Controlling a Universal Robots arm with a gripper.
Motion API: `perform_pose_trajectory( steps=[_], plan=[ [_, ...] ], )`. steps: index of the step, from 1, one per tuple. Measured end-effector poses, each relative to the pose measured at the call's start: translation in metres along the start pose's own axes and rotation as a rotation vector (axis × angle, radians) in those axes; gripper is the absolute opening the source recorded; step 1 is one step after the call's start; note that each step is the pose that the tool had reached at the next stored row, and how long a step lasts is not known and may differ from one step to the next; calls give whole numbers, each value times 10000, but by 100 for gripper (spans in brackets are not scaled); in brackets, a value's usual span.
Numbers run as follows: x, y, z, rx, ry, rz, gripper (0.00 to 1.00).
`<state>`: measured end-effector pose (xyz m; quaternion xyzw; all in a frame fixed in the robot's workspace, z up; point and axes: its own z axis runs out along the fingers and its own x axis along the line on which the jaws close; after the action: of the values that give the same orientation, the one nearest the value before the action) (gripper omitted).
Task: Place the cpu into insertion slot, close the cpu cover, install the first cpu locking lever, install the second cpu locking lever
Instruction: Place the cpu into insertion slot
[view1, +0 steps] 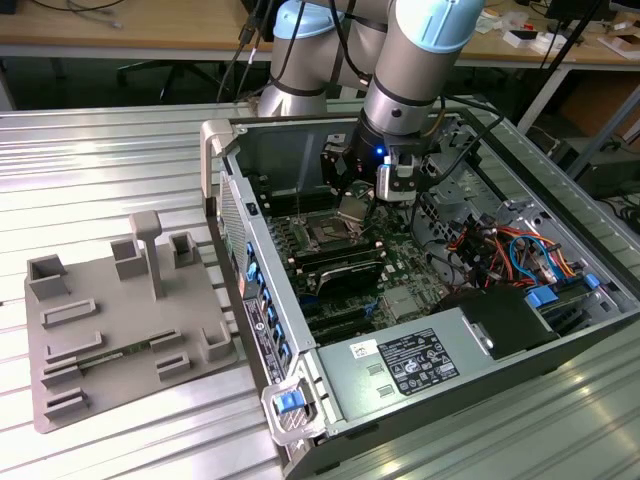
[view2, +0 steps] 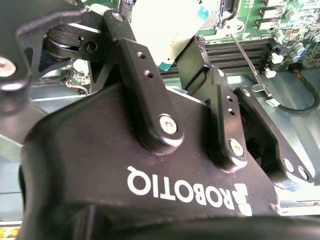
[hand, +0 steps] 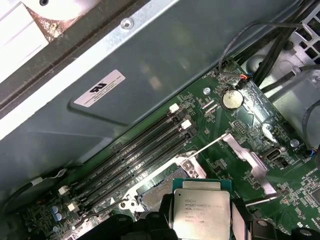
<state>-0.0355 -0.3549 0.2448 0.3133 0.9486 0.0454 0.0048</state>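
My gripper (view1: 352, 212) hangs inside the open computer case, shut on the cpu (view1: 352, 206), which sits just above and to the exterior view's right of the insertion slot (view1: 325, 237). In the first wrist view the cpu (hand: 201, 207) shows its silver top and green rim between the dark fingers (hand: 150, 222), held apart from the silver-rimmed insertion slot (hand: 152, 196) below it. The cpu cover (hand: 248, 159) stands raised beside the slot, and a thin locking lever (hand: 206, 145) sticks up free. In the second wrist view the black fingers (view2: 142, 70) pinch the pale cpu (view2: 165, 30).
Long black memory slots (hand: 135, 155) run beside the socket, close to the case wall (hand: 150, 75). A boxed power supply (view1: 400, 365) and bundled orange and blue cables (view1: 500, 250) fill the case's near and right parts. A grey fixture (view1: 110, 320) lies on the ribbed table at the left.
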Motion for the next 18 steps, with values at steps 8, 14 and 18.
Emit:
perform_pose_trajectory(
  steps=[8,14,18],
  plan=[
    [0,0,2,-2,-8,93,55],
    [0,0,2,-4,-15,169,55],
    [0,0,2,-4,-18,195,55]
  ],
)
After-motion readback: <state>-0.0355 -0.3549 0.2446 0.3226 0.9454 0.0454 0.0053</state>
